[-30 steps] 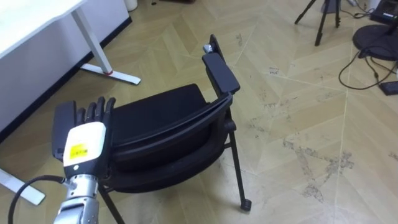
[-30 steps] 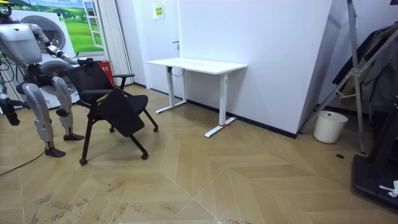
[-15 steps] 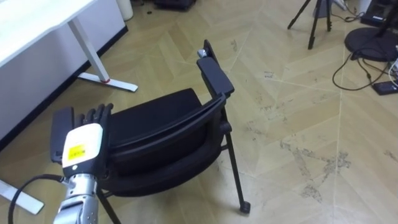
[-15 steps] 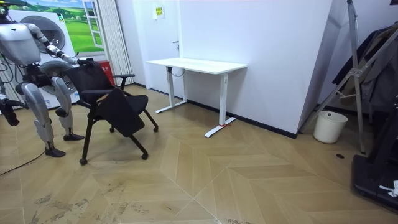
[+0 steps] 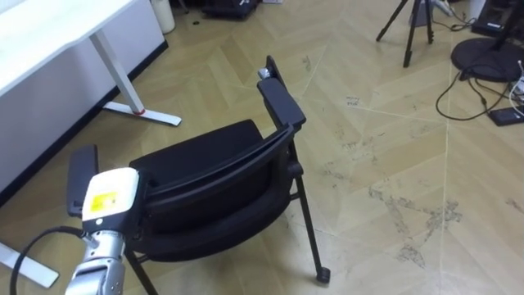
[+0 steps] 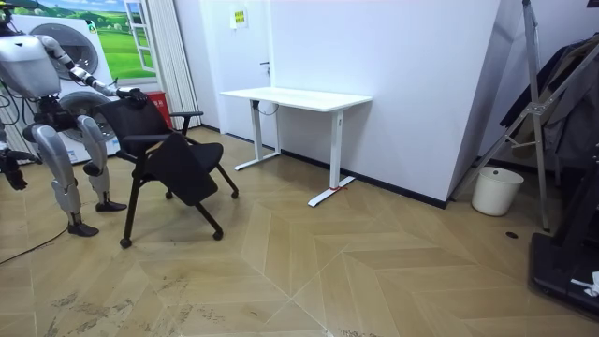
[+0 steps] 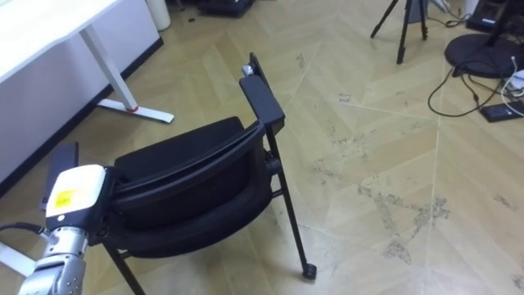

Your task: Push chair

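A black chair (image 5: 205, 156) on thin legs stands on the wood floor right in front of me, its curved backrest (image 5: 229, 176) nearest and one armrest (image 5: 281, 102) on the right. My left hand (image 5: 106, 201) sits at the backrest's left end with its fingers curled down over the top edge, out of sight behind the hand's back. In the room view I stand behind the chair (image 6: 173, 154) at the room view's left, left arm stretched to the backrest. My right hand (image 6: 11, 174) hangs by my side, holding nothing.
A white desk (image 5: 57, 24) stands left of the chair, its foot (image 5: 147, 112) on the floor near the seat. A tripod (image 5: 407, 29) and cables (image 5: 479, 82) lie at the far right. A white bin (image 6: 496, 190) stands by the wall.
The left hand's fingers, straight above the backrest a second ago, have curled down over its top edge. The view has shifted slightly; the chair stands about where it was.
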{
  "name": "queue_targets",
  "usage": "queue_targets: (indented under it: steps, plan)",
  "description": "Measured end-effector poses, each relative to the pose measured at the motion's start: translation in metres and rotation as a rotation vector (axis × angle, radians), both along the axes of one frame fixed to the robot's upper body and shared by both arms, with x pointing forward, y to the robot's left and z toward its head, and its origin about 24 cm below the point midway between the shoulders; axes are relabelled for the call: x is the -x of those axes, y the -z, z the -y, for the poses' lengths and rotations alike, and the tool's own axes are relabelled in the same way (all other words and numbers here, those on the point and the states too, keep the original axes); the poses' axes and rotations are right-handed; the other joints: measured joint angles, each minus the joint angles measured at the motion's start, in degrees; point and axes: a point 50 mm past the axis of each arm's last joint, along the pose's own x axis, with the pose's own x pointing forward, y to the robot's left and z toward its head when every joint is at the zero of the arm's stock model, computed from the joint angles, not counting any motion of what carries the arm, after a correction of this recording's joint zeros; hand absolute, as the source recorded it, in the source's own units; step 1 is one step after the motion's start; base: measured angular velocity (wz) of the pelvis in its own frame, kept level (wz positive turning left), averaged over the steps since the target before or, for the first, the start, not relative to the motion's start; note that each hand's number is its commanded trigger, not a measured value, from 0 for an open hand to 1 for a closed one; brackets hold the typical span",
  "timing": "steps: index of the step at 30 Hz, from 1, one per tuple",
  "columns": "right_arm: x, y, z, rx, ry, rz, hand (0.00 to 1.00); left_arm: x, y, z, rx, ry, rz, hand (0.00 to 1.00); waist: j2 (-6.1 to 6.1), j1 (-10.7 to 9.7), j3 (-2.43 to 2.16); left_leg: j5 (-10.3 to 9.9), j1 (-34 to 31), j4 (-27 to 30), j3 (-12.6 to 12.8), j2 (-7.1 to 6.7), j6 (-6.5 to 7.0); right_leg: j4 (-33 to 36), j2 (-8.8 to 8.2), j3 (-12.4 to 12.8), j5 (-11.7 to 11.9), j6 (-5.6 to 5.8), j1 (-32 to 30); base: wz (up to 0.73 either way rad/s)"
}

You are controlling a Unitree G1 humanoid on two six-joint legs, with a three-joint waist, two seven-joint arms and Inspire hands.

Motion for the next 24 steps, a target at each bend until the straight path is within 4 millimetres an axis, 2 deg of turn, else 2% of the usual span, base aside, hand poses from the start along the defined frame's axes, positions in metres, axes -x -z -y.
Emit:
queue_targets:
  steps: [18, 24]
  plan:
    - [0.0, 0.0, 0.0, 0.007, -0.039, -0.015, 0.0, -0.001, -0.002, 0.001, 0.001, 0.005, 0.016, 1.0, 0.18, -0.2, -0.06, 0.0, -0.5, 0.0, -0.5, -0.04, 0.01, -0.6, -0.08, -0.3, 0.0, 0.02, 0.0, 0.01]
    - [0.011, 0.001, -0.001, 0.008, -0.028, -0.053, 0.0, -0.002, -0.004, 0.0, -0.004, 0.007, 0.037, 1.0, 0.16, -0.4, -0.06, 0.0, -0.9, 0.0, -0.6, -0.11, 0.01, -0.7, -0.13, -0.2, 0.0, 0.05, -0.6, 0.01]
